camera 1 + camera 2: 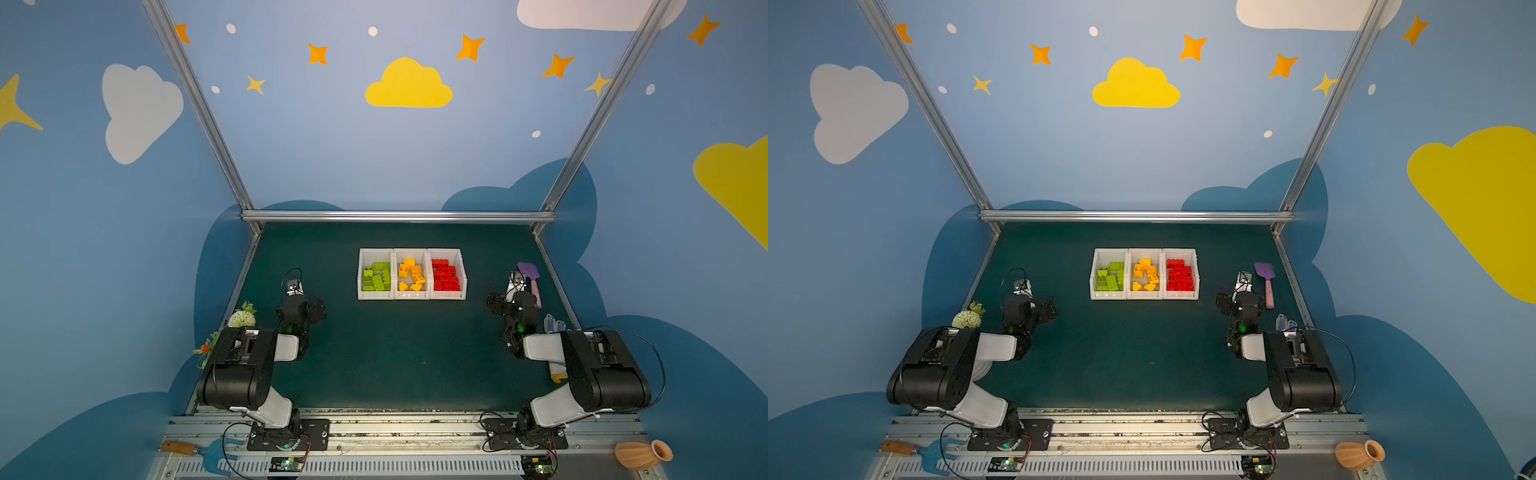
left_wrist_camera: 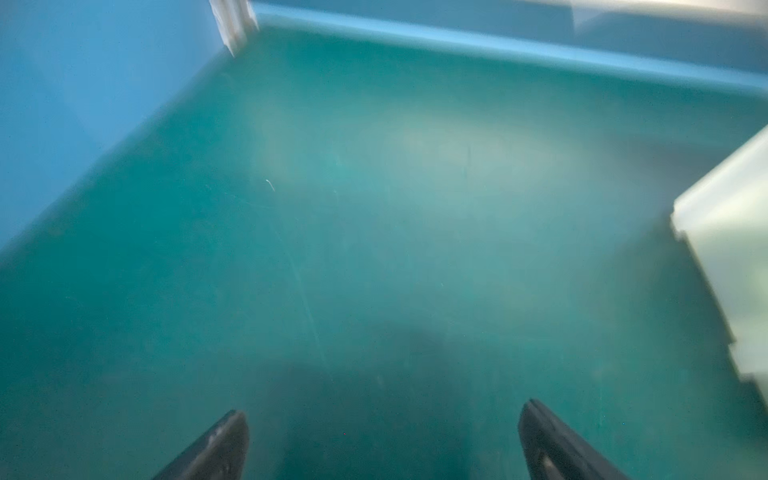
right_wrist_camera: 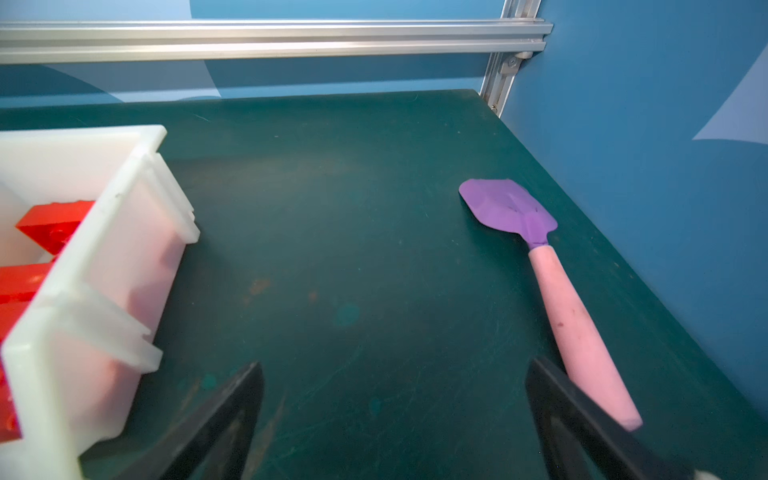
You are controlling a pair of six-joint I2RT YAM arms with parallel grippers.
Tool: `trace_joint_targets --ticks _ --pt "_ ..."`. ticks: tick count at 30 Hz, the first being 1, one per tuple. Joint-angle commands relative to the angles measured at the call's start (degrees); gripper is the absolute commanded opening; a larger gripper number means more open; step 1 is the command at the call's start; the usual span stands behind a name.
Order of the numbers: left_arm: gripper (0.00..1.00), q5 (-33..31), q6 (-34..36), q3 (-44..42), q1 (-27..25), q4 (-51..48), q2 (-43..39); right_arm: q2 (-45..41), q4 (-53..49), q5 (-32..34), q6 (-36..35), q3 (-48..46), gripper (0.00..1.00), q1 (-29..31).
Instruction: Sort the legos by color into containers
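On the dark green bench point(image 1: 395, 357), toward its far side, you had three white containers standing in one row, each touching the next. The left container point(image 1: 375, 295) held the green legos point(image 1: 377, 276), the middle container point(image 1: 410, 295) held the yellow legos point(image 1: 410, 275), and the right container point(image 1: 447, 296) held the red legos point(image 1: 446, 275).

Your left pincer point(image 2: 384, 411) was spread wide over the bare bench, to the left of the row, and it gripped nothing; its wrist view was blurred. Your right pincer point(image 3: 395, 363) was spread wide too and also gripped nothing. It stood between the right container and a toy shovel point(image 3: 561, 299) with a purple blade and a pink handle, which lay flat near the right edge of the bench.
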Motion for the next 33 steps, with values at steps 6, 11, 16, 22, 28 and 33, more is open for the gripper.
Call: trace_joint_targets --ticks 6,11,16,22,28,33 --pt "1.0 4.0 -0.3 2.3 1.5 1.6 -1.6 -0.7 -1.9 -1.0 0.8 0.4 0.97 -0.3" --pt "1.0 3.9 -0.2 2.3 1.4 1.5 -1.8 -0.6 -1.8 -1.0 0.8 0.5 0.97 -0.2" --pt "1.0 3.9 -0.3 2.3 1.5 1.4 -1.8 -0.6 -1.8 -1.1 0.8 0.4 0.97 -0.2" --pt "1.0 3.9 -0.3 2.3 1.5 1.4 -1.8 -0.7 -1.8 -1.1 0.8 0.5 0.97 -0.3" --pt "1.0 3.9 -0.3 2.3 1.4 1.4 -1.9 -0.6 -1.9 -1.0 0.8 0.4 0.97 -0.2" --pt "1.0 3.8 -0.3 2.3 1.4 1.4 -1.8 -0.7 -1.8 -1.0 0.7 0.6 0.97 -0.2"
